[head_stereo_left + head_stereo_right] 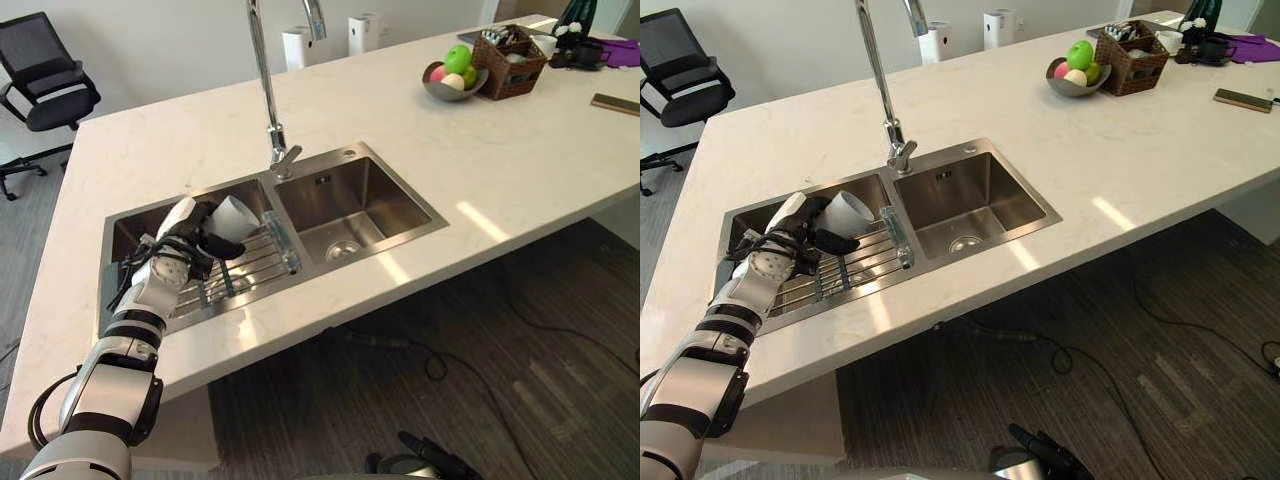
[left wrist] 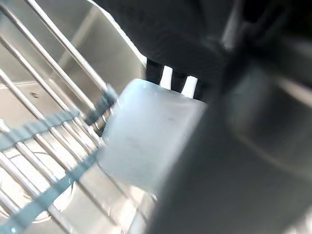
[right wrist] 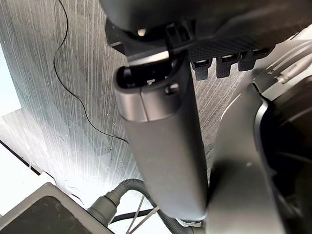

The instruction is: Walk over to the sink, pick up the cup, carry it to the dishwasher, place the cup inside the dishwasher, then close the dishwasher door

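White cylindrical cup in robot hand

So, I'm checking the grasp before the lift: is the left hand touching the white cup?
Touching. In the left eye view the dark fingers of the left hand curl round the white cup above the wire rack.

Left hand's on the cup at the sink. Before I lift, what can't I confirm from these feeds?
- Whether the cup rests on the rack or hangs clear: the left hand covers its underside in the eye views and the left wrist view.
- Anything inside the cup: hidden by its wall and the hand.
- Right hand: cut by the eye views' bottom edge.
- Faucet spout: cut by the top edge.
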{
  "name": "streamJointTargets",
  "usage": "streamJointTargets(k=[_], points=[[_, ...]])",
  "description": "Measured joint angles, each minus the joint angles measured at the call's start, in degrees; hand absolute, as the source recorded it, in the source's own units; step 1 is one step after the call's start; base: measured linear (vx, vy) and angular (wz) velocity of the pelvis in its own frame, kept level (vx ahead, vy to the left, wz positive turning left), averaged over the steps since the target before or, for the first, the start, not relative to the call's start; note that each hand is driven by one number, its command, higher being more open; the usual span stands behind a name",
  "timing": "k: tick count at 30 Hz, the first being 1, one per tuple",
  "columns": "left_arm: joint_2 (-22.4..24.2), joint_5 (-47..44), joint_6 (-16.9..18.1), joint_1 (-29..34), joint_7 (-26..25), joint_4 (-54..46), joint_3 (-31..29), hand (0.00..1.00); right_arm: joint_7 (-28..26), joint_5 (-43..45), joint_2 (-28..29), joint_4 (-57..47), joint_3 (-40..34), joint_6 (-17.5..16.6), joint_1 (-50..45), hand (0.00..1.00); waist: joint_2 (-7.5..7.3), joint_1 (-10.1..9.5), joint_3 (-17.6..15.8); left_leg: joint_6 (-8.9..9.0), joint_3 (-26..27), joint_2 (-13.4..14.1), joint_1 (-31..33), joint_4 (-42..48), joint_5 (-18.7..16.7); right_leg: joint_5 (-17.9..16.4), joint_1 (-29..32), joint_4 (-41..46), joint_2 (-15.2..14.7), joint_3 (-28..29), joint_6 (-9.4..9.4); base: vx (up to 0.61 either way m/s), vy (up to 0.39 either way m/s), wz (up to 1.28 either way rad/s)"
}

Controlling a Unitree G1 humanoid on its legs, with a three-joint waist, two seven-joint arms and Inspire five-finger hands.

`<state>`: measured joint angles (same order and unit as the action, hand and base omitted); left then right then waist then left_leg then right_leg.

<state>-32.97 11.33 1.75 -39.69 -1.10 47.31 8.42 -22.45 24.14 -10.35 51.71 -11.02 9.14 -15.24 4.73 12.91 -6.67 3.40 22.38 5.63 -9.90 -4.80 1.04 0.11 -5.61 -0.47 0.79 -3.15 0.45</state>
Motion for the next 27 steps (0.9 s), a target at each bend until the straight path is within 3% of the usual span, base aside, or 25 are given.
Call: streamJointTargets(k=[7, 13, 17, 27], points=[[0.6, -19.8, 2.6, 3.6, -2.1, -11.8, -9.8, 0.00, 0.0, 0.0, 0.5, 2.0, -0.5, -1.2, -0.2, 1.00, -1.11, -2.25, 0.4, -0.02, -2.1, 0.1, -0.1, 0.0, 0.5, -0.5, -1.0, 0.1, -0.2, -2.0, -0.19, -0.02, -0.023, 0.17], [5.5, -38.2, 2.4, 12.1, -1.4, -28.6, -21.5, 0.00, -0.1, -1.4, 1.6, 3.1, -2.3, -1.7, -0.9, 1.00, -2.36, -5.44, 1.1, -0.19, -4.6, -0.2, -0.2, 0.0, 0.8, -1.0, -2.1, -0.1, -0.6, -4.3, -0.13, -0.02, -0.018, 0.20], [7.5, -41.1, 2.2, 18.2, -1.0, -34.8, -23.3, 0.00, -0.1, -2.1, 1.9, 3.6, -2.3, -1.3, -0.9, 1.00, -3.25, -7.80, 1.7, -0.31, -5.8, -0.5, -0.1, -0.1, 0.8, -1.1, -2.8, -0.8, -1.0, -5.5, -0.04, -0.01, -0.007, 0.17], [9.6, -41.7, 1.7, 28.1, -1.4, -39.4, -26.2, 0.00, 0.8, -3.6, 2.0, 3.9, -2.1, 1.0, -0.1, 1.00, -3.95, -10.49, 2.3, -0.58, -8.5, -1.5, 1.2, -0.1, 0.9, -0.9, -3.6, -2.6, -1.4, -7.9, 0.34, 0.01, -0.002, 0.13]])
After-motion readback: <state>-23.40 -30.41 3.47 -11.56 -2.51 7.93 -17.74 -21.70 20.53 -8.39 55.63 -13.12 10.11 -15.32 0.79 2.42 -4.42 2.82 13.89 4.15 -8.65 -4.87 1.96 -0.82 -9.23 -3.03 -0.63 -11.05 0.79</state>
